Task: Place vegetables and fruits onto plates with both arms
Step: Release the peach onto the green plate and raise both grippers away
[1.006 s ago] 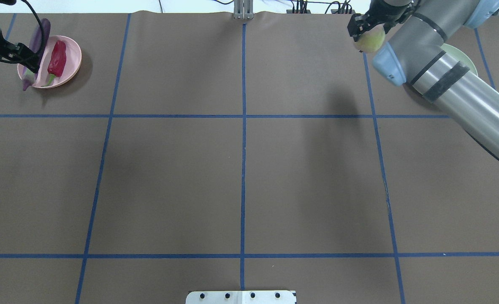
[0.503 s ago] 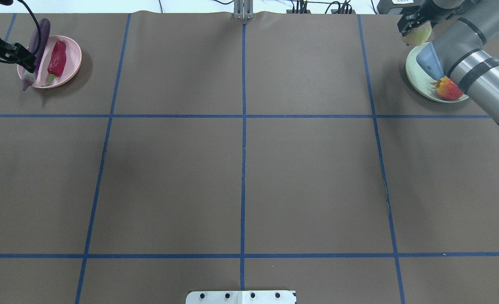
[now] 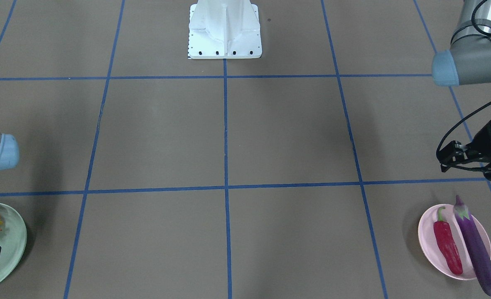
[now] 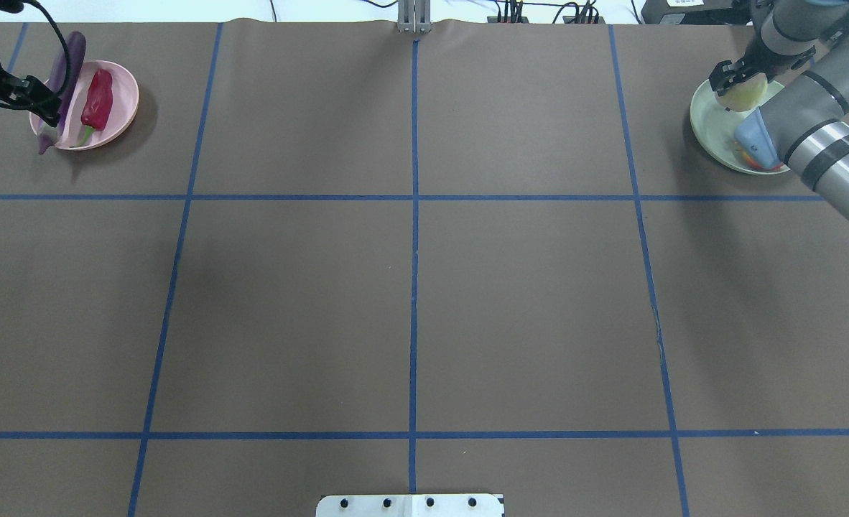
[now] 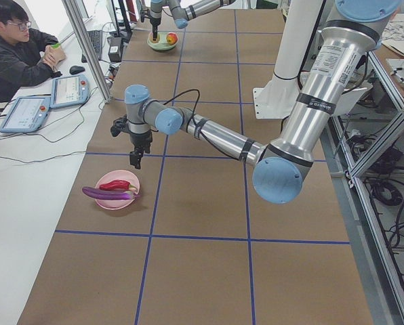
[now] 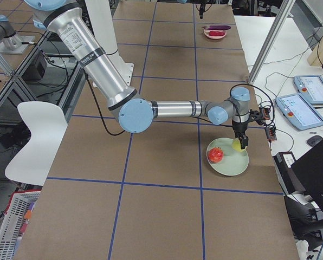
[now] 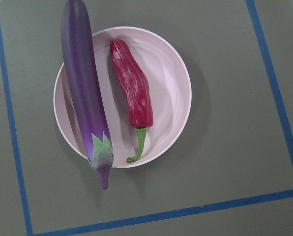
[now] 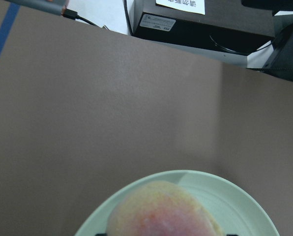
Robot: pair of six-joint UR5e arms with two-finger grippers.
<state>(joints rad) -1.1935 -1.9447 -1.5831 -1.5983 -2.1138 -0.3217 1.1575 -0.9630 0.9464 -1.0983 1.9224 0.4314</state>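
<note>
- Fingers of the right gripper (image 4: 739,85) were clamped on the peach (image 4: 750,98), one on each flank, gripping across its widest part.
- Peach hung over the far half of the green plate (image 4: 704,123). Could not tell whether it touched the plate.
- Bumpy red-and-yellow fruit (image 6: 216,155) lay on the green plate, beside the peach and apart from it.
- Left gripper (image 3: 445,158) sat at the far end of the table from the green plate. Its fingers looked parted, with nothing between them.
- Pink plate (image 7: 171,98) lay under the left gripper, likewise well apart from the green plate. It carried the eggplant (image 7: 82,93) and the chili pepper (image 7: 134,86) side by side. The eggplant overhung the rim at both ends.
- Handling, as judged: the peach looked smooth, round and light, probably a firm skin that a narrow pad could slip on. A hold across the middle suited it best.
- Risk, as judged: a round fruit let go on a shallow plate could roll toward the rim or into the bumpy fruit. A low release near the plate's centre seemed safest.
</note>
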